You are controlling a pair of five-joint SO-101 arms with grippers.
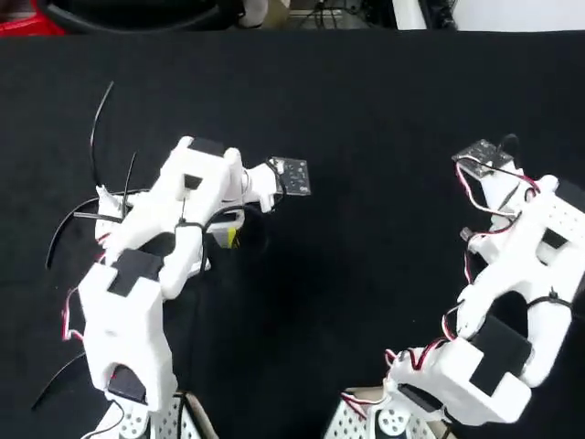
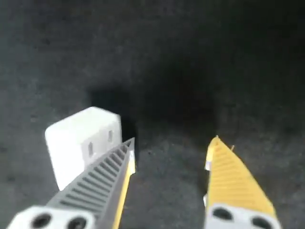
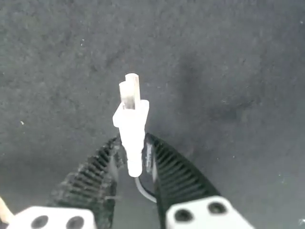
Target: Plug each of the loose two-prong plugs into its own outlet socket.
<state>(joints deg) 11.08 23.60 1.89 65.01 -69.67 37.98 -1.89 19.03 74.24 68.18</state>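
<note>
Two white arms over one black table, surface dull and dark in every view. Left arm bent forward toward the table's middle. Right arm folded at the opposite side, well apart from it. Several loose black wires lying past the left arm's outer side.

Left gripper: released, jaws spread wide, bare table in the gap. Grey finger ribbed on its inner face; yellow finger ribbed likewise, set opposite. Both tips low over the table; contact with the surface cannot be told.

White outlet block: resting on the table just outside the grey finger, not between the jaws. Two slots visible on the face turned toward the gripper. Grey fingertip overlapping the block's near corner in the left wrist view; touching or apart cannot be told.

Right gripper: clenched on a white plug. Black ribbed fingers pressing the plug's body from both sides. Plug held lengthwise, sticking out beyond the fingertips, in line with the gripper.

Prongs: at the plug's end farthest from the gripper, pointing away from it, side by side.

Thin cord: leaving the plug's rear end, running back between the fingers toward the wrist.
</note>
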